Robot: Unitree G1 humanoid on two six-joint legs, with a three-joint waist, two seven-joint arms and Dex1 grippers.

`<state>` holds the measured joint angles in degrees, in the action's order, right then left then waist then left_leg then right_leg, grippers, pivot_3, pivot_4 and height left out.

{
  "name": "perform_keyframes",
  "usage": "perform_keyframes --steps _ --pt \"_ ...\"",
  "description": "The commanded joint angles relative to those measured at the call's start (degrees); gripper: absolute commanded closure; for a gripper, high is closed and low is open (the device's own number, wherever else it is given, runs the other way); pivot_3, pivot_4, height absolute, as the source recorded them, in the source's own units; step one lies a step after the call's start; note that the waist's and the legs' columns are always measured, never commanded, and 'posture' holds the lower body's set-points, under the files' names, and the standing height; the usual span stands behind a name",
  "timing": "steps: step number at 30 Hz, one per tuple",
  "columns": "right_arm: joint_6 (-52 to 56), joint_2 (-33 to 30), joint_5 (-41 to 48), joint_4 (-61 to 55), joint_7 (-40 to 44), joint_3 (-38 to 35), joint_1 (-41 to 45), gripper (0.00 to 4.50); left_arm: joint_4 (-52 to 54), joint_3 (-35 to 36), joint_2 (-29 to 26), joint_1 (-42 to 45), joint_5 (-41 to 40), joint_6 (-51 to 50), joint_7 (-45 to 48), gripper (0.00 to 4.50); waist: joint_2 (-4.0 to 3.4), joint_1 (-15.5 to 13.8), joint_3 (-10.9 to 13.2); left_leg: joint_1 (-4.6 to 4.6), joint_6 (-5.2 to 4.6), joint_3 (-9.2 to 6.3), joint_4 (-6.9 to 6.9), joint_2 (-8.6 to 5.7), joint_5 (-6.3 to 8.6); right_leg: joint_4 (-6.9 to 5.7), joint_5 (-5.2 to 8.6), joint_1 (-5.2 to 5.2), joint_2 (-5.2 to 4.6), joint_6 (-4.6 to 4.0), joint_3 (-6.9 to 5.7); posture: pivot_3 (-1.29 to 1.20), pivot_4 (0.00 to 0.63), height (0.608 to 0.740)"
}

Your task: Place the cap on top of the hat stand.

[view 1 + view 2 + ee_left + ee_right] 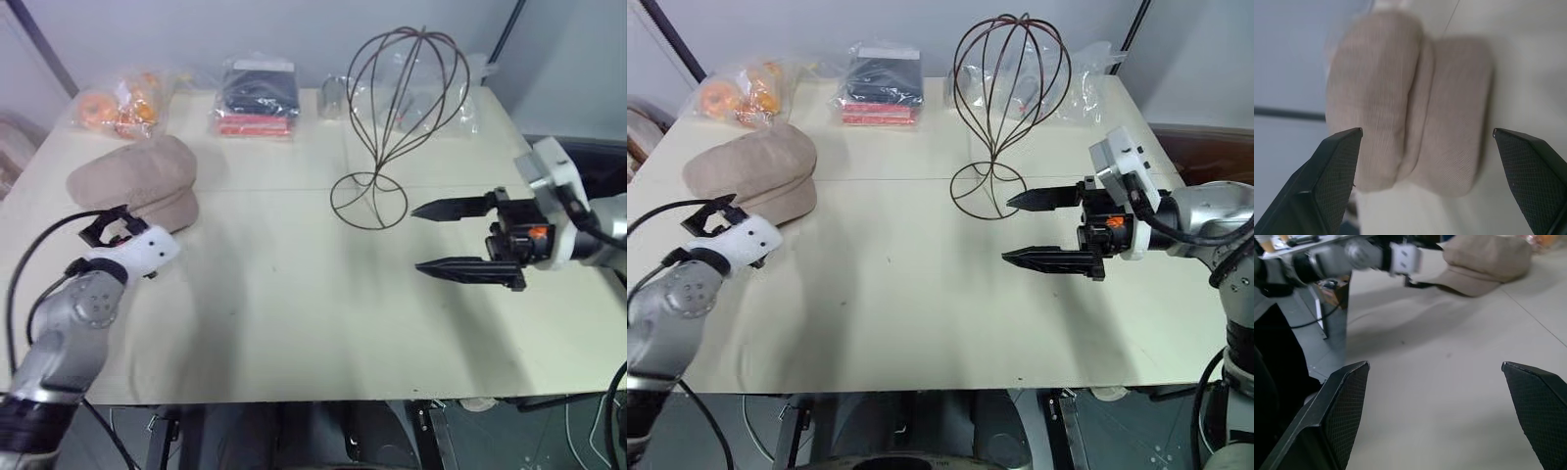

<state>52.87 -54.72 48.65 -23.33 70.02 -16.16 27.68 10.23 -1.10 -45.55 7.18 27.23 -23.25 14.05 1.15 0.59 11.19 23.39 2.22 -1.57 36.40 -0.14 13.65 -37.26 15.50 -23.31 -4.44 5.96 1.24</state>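
Observation:
The beige cap (132,176) lies on the table's left side, brim toward the table's front. My left gripper (110,223) is open right at the near edge of the brim; in the left wrist view the cap (1410,122) sits between and just beyond the spread fingers, not gripped. The dark wire hat stand (377,168) stands upright at the back centre, bare. My right gripper (416,238) hovers open and empty above the table, just right of the stand's round base, pointing left. The right wrist view looks across the table to the cap (1488,259).
Along the back edge of the cream table (294,323) lie a bag of orange items (118,103), a wrapped stack of dark folded cloth (257,98) and crumpled clear plastic (446,98) behind the stand. Bare tabletop stretches between cap and stand.

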Motion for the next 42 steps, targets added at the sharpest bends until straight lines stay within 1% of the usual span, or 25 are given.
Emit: perform_keyframes --steps 1,6,10,13,15,17,19,21,23,24,28,31,34,35,38,40,42 --pt "0.8 -0.6 3.1 -2.4 -3.2 -2.3 0.4 0.08 -7.9 -2.4 2.7 5.2 4.1 0.7 -5.1 0.0 0.04 -0.2 0.0 0.01 0.0 -0.01 0.05 0.0 0.0 0.01 -0.01 0.02 0.0 0.02 -0.01 0.0 0.15 0.74" --pt "1.2 -1.5 5.8 -3.3 -5.8 -2.7 0.9 0.08 -20.7 -4.1 5.9 12.2 3.6 5.2 -8.3 0.0 0.05 -0.2 0.0 0.07 -0.05 -0.07 0.19 -0.01 0.03 0.0 -0.04 0.06 -0.04 0.07 -0.05 0.0 0.15 0.74" --pt "0.8 -1.7 6.9 -3.5 -7.3 -2.5 1.0 0.08 -32.4 -5.9 7.3 18.7 4.2 10.3 -12.0 0.0 0.05 -0.3 0.0 0.06 -0.05 -0.1 0.26 -0.02 0.03 -0.03 -0.05 0.1 -0.05 0.09 -0.1 0.0 0.15 0.74" --pt "0.4 -2.1 7.1 -3.8 -7.9 -2.4 1.0 0.08 -37.7 -6.5 7.9 21.8 3.9 12.6 -13.1 0.0 0.05 -0.2 0.0 0.08 -0.09 -0.12 0.4 -0.02 0.05 -0.08 -0.06 0.15 -0.06 0.11 -0.13 0.0 0.15 0.74" --pt "0.4 -2.4 7.5 -3.8 -8.4 -2.5 1.1 0.0 -39.0 -6.4 8.2 22.5 3.3 13.5 -13.3 0.56 0.05 -0.1 0.0 0.08 -0.1 -0.12 0.44 -0.02 0.06 -0.09 -0.07 0.17 -0.06 0.13 -0.13 0.0 0.15 0.74" --pt "0.5 -2.6 7.8 -3.8 -8.8 -2.6 1.3 0.0 -39.6 -6.1 8.4 22.7 2.8 14.1 -13.3 1.36 0.05 -0.1 0.0 0.08 -0.13 -0.11 0.48 -0.02 0.08 -0.09 -0.08 0.18 -0.06 0.15 -0.13 0.0 0.15 0.74" --pt "0.4 -2.8 8.1 -3.9 -9.2 -2.6 1.3 0.0 -40.0 -5.9 8.6 22.8 2.5 14.5 -13.4 2.31 0.05 -0.1 0.0 0.09 -0.14 -0.12 0.49 -0.02 0.08 -0.09 -0.08 0.18 -0.06 0.15 -0.13 0.0 0.15 0.74" --pt "0.3 -3.0 8.2 -4.0 -9.5 -2.6 1.2 0.0 -39.8 -5.6 8.6 22.7 2.3 14.9 -13.6 3.47 0.0 -0.2 0.0 0.1 -0.14 -0.12 0.5 -0.02 0.08 -0.1 -0.08 0.19 -0.07 0.15 -0.13 0.0 0.15 0.74" --pt "0.5 -3.2 8.4 -3.7 -10.0 -2.7 1.4 0.0 -39.4 -5.3 8.4 22.7 2.1 15.2 -13.6 4.31 -0.05 -0.4 -0.1 0.09 -0.15 -0.12 0.54 -0.02 0.09 -0.1 -0.09 0.21 -0.08 0.16 -0.13 0.0 0.15 0.74" --pt "1.1 -3.3 8.7 -2.8 -10.6 -3.1 1.6 0.0 -39.0 -5.0 8.1 22.8 2.0 15.3 -13.7 4.42 -0.06 -0.4 -0.1 0.08 -0.15 -0.13 0.57 -0.02 0.09 -0.1 -0.09 0.23 -0.08 0.17 -0.13 0.0 0.15 0.74" --pt "0.6 -4.4 8.2 -0.5 -11.8 -4.8 1.7 0.0 -36.7 -3.8 6.5 23.7 1.8 15.5 -13.4 4.42 -0.02 -0.6 -0.1 0.1 -0.16 -0.11 0.64 -0.02 0.09 -0.1 -0.13 0.24 -0.1 0.23 -0.11 0.0 0.15 0.74" --pt "-1.0 -5.7 6.3 1.9 -13.0 -7.7 1.7 0.0 -31.0 -1.6 5.0 26.3 -0.2 17.5 -11.8 4.42 0.0 -1.0 0.0 0.15 -0.17 -0.11 0.64 -0.02 0.1 -0.09 -0.13 0.2 -0.09 0.23 -0.12 0.0 0.15 0.74" --pt "-0.8 -7.4 6.9 4.2 -13.6 -11.5 1.6 0.0 -25.4 0.3 4.5 30.9 -2.0 19.2 -11.2 4.42 0.07 -1.6 0.0 0.25 -0.17 -0.16 0.69 -0.02 0.1 -0.07 -0.14 0.17 -0.1 0.24 -0.15 0.0 0.15 0.74" --pt "-0.6 -7.9 7.2 4.7 -13.6 -12.8 1.5 0.0 -24.2 0.7 4.7 32.7 -2.6 19.6 -10.8 4.42 0.07 -1.6 0.0 0.33 -0.17 -0.2 0.75 -0.02 0.1 -0.03 -0.16 0.16 -0.1 0.27 -0.17 0.0 0.15 0.74" --pt "0.8 -10.2 8.3 7.2 -13.5 -18.8 0.5 0.0 -21.6 0.0 6.7 42.6 -5.1 23.7 -9.2 4.42 0.08 -1.8 0.0 0.59 -0.19 -0.2 0.85 -0.11 0.11 0.08 -0.25 0.06 -0.16 0.43 -0.18 0.0 0.15 0.74" --pt "1.6 -11.5 8.2 8.6 -13.1 -22.7 -1.1 0.0 -21.7 -1.6 9.0 47.9 -6.2 27.1 -8.2 4.42 0.09 -1.8 0.0 0.82 -0.26 -0.2 0.98 -0.14 0.15 0.16 -0.31 -0.05 -0.17 0.53 -0.18 0.0 0.15 0.74" --pt "3.1 -12.4 8.9 9.4 -13.4 -27.1 -2.6 0.0 -21.7 -3.9 11.8 52.1 -7.3 31.2 -6.2 4.42 0.06 -1.6 0.0 0.83 -0.39 -0.12 1.01 -0.18 0.22 0.25 -0.32 -0.04 -0.2 0.55 -0.14 0.0 0.15 0.74"
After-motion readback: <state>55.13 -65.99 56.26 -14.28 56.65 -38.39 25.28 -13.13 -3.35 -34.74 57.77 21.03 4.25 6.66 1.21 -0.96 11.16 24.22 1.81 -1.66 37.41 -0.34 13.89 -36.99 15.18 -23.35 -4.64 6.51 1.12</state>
